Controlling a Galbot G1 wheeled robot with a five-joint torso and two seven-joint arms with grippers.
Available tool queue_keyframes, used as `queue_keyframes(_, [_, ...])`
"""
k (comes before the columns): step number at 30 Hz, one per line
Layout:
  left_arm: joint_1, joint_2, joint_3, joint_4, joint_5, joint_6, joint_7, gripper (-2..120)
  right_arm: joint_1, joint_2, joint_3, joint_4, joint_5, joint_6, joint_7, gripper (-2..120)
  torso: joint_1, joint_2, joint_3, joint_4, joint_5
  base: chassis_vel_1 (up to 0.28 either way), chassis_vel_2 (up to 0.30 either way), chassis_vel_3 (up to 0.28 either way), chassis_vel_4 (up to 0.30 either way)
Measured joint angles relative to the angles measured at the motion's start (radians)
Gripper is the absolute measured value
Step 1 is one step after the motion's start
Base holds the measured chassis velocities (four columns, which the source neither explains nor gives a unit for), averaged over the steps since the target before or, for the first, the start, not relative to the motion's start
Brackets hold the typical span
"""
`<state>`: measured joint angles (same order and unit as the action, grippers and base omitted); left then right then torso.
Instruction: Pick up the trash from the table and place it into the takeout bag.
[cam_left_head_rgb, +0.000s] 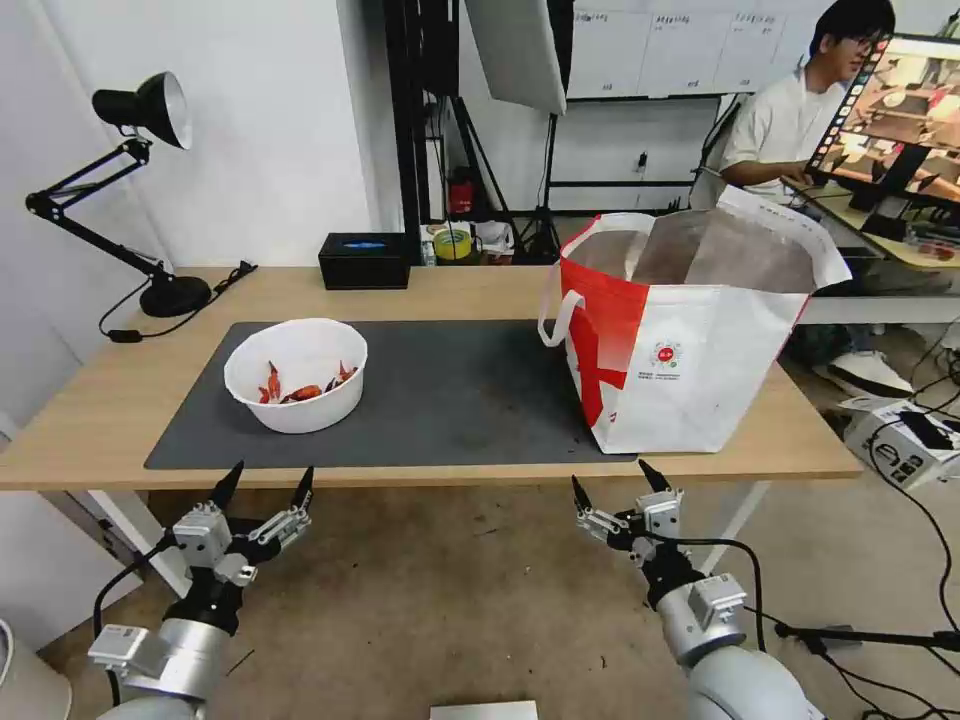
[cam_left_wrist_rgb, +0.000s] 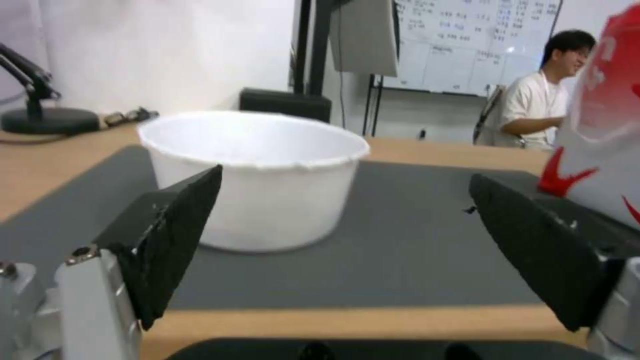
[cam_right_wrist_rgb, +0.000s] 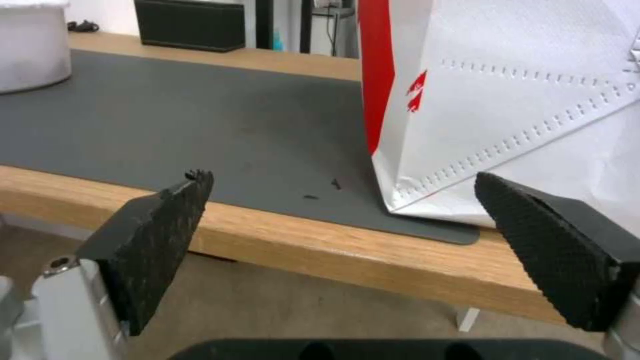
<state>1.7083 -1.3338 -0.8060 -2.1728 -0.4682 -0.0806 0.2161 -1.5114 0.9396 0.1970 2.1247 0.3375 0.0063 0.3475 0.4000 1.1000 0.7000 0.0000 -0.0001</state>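
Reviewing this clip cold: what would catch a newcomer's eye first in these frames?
Probably the large boxy white-and-red takeout bag, standing open at the right end of the dark grey mat on the light-wood table. Next, the white round bowl with red crayfish shells on the mat's left part. Below the near table edge, the left gripper and right gripper hang open, empty.
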Motion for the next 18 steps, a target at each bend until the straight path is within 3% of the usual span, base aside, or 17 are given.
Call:
queue_keyframes(7, [-0.077,0.106,-0.014,-0.006,-0.082,0.063,-0.083,100,0.001,0.0,0.0,0.0,0.001,0.0,0.0,100,0.0,0.0,0.0,0.0,-0.0002,0.0,0.0,0.0,0.0])
queue_keyframes(10, [-0.145,0.22,-0.005,-0.011,-0.194,0.158,-0.191,100,0.001,0.0,0.0,0.0,0.001,-0.001,0.0,100,0.0,0.0,0.0,-0.0001,-0.0001,0.0,0.0,0.0,0.0])
queue_keyframes(11, [-0.145,0.22,-0.005,-0.011,-0.194,0.158,-0.191,100,0.001,0.0,0.0,0.0,0.001,-0.001,0.0,100,0.0,0.0,0.0,-0.0001,-0.0001,0.0,0.0,0.0,0.0])
queue_keyframes(14, [-0.218,0.375,0.0,0.059,-0.297,0.202,-0.245,100,0.001,-0.001,0.0,0.0,0.002,-0.001,0.0,100,0.0,0.0,0.0,-0.0001,0.0,0.0,0.0,0.0,0.0])
queue_keyframes(15, [-0.218,0.375,0.0,0.059,-0.297,0.202,-0.245,100,0.001,-0.001,0.0,0.0,0.002,-0.001,0.0,100,0.0,0.0,0.0,-0.0001,0.0,0.0,0.0,0.0,0.0])
queue_keyframes(18, [-0.272,0.484,0.018,0.129,-0.376,0.218,-0.259,100,0.001,-0.001,0.0,0.001,0.002,-0.001,0.0,100,0.0,0.0,0.0,0.0,0.0,0.0,0.0,0.0,0.0])
